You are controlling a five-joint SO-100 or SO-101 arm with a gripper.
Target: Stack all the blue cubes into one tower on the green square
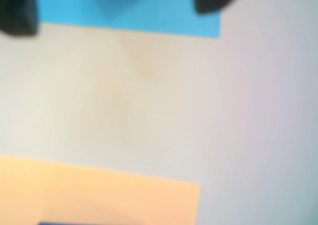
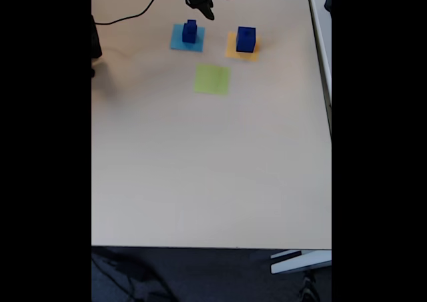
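The claw (image 2: 202, 5) is hanging with jaws apart beside the blue cubes (image 2: 189, 31) piled on the light-blue square (image 2: 187, 42); another cube (image 2: 245, 39) is sitting on the orange square (image 2: 241, 51); the green square (image 2: 212, 79) is lying bare on the desk (image 2: 200, 169).

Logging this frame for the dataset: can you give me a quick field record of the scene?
hand: above the light-blue square's far edge, open or shut unclear
light-blue square: carries blue cubes, apparently a small one on a bigger one
orange-yellow square: carries one larger blue cube
green square: bare, nearer the camera than the other two
table: light beige
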